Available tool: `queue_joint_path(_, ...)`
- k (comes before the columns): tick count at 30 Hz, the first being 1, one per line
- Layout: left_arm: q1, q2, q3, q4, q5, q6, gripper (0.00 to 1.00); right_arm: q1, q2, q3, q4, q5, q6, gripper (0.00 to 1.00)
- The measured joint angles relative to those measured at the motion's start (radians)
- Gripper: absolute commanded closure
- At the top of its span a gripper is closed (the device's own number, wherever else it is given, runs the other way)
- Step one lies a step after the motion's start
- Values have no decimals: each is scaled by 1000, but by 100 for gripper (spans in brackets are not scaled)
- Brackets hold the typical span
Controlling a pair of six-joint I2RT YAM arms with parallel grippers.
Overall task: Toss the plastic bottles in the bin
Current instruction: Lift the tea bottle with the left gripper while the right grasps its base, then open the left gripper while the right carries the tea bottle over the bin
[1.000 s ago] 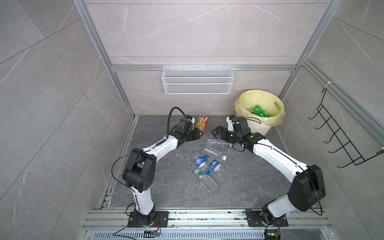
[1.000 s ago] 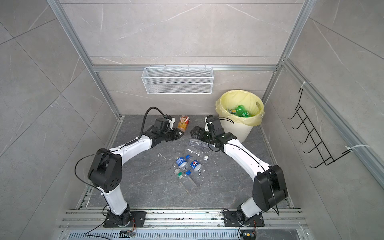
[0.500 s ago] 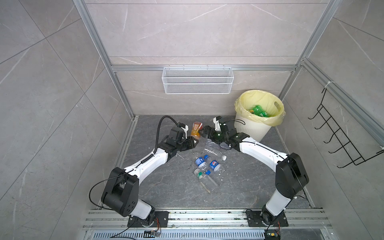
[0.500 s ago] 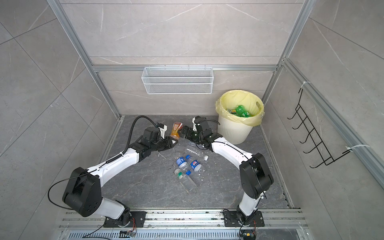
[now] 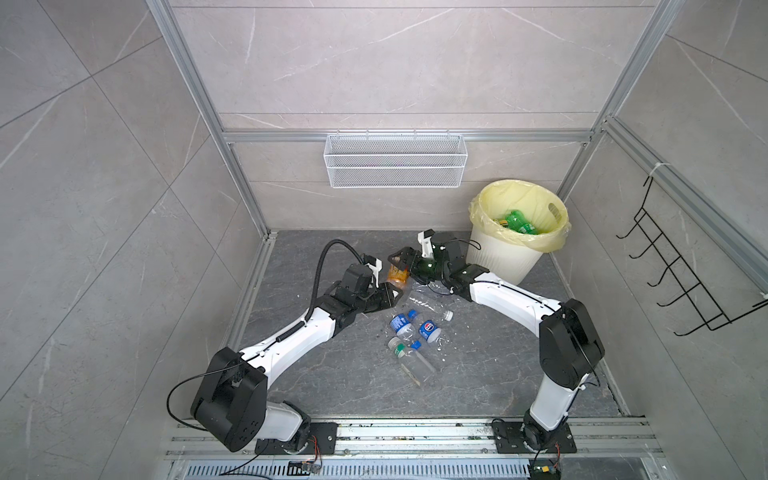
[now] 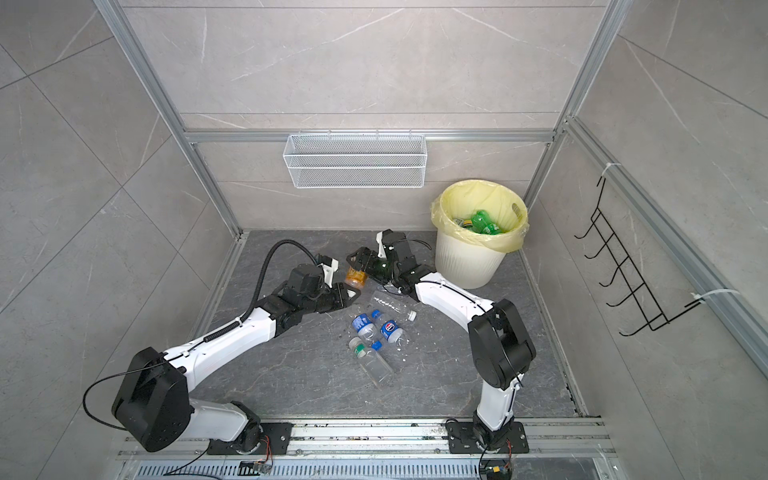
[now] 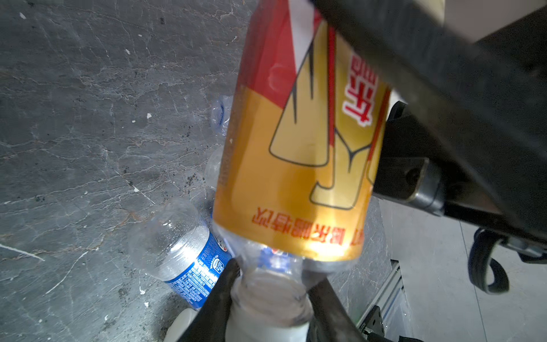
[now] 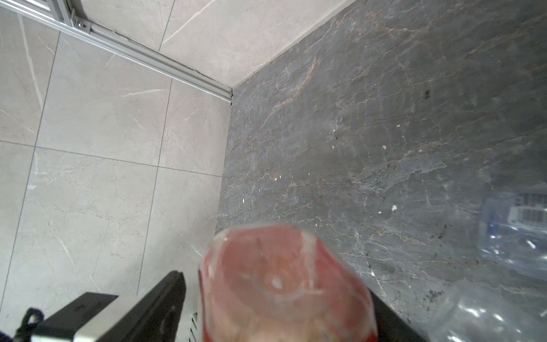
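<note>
Left hand (image 7: 270,299) tight on orange bottle (image 7: 296,163), right hand (image 8: 278,296) astride (clear bottles (image 7: 183,248) beneath)

Pale grey marble-look tiles (image 5: 395,62) line the walls of an aluminium-framed (image 5: 199,104) cell, evenly lit with only soft shadows. Beneath the left claw (image 5: 395,296) and right claw (image 5: 401,261) lies a dark grey veined stone floor (image 5: 332,386), flecked with white specks. A white wire mesh basket (image 5: 395,166) hangs from the cross rail on the back wall, above and beyond both claws. A black wire hook rack (image 5: 681,270) hangs on the side wall, well out past the right claw. On the near side of the claws, an aluminium base rail (image 5: 415,432) and a slotted grille (image 5: 374,471) edge the floor.
</note>
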Motion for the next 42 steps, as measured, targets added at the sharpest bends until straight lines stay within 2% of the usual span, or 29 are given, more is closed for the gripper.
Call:
queue_joint_path(8,1,0,0,5,-2,0,71,1,0,-2,-2,5,3,47)
queue_joint_path(15,0,0,0,-7,-16,2,59,3,-7,-2,-20,8,-10,56)
queue_joint_path(20,-1,0,5,-31,-21,19,39,5,-34,-1,-72,41,-59,59)
queue_joint_path(24,-5,-12,23,-56,-26,32,28,5,-69,8,-125,77,-104,60)
queue_joint_path(30,-44,-41,75,-99,-70,64,1,-9,-135,39,-226,137,-182,60)
queue_joint_path(35,-115,-41,160,-137,-113,109,0,-62,-201,95,-327,190,-246,61)
queue_joint_path(42,-246,1,370,-191,-176,228,0,-236,-322,173,-443,231,-310,62)
